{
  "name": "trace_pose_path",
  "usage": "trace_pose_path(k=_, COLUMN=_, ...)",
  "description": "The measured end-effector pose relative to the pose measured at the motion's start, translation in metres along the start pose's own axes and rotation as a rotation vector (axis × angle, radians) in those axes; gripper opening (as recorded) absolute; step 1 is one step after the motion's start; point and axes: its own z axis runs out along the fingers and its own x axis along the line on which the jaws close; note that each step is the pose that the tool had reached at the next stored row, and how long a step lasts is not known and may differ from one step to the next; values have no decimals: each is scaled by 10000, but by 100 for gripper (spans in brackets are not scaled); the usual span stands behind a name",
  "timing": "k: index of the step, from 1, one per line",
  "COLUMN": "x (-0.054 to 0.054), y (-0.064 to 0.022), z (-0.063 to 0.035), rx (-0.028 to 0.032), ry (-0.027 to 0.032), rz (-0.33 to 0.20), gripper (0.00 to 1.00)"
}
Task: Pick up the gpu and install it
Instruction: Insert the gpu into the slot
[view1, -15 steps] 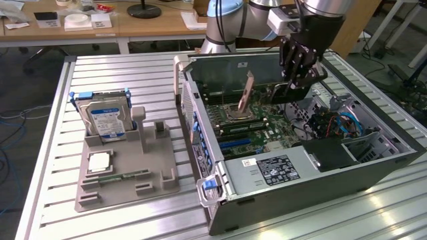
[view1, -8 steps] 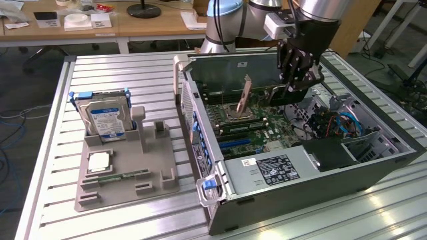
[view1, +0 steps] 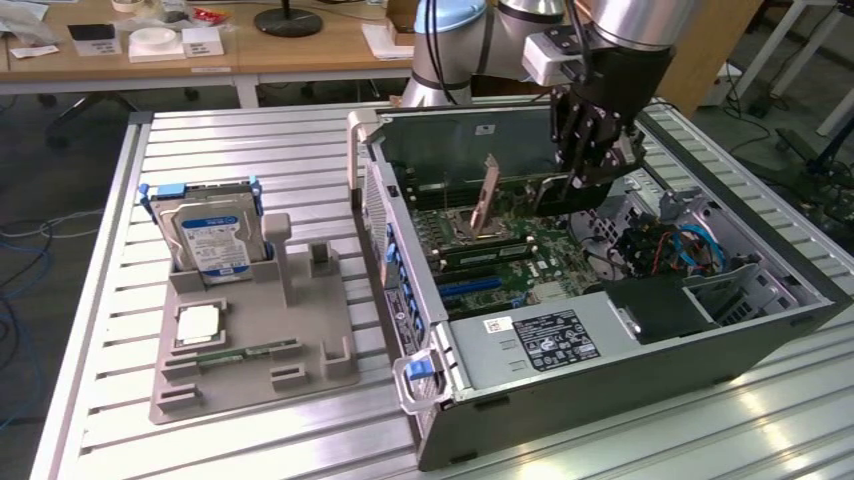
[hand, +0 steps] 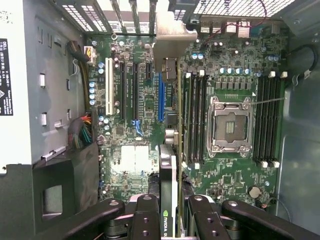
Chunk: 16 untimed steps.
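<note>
The gpu (hand: 169, 170) is a thin dark card seen edge-on, with its pale metal bracket (hand: 172, 35) at the far end. My gripper (hand: 172, 202) is shut on it, one black finger (hand: 145, 215) on each side. The card hangs above the green motherboard (hand: 130, 125), lined up close beside the blue slot (hand: 161, 100). In the exterior view my gripper (view1: 587, 170) reaches down into the open computer case (view1: 747, 330) with the gpu (view1: 567, 195) below it, over the board's far part.
The CPU socket (hand: 229, 125) and memory slots (hand: 195, 120) lie beside the card. Blue cables (view1: 694, 245) and a drive cage (view1: 561, 340) fill the case's right end in the exterior view. On the exterior view's left, a grey fixture (view1: 240, 340) holds a hard drive (view1: 207, 235) and a memory stick (view1: 247, 352).
</note>
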Motion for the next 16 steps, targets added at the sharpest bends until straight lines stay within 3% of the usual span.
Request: trace_pose_path(k=16, x=2, y=55, z=37, rx=8, ry=7, rz=178, gripper=27)
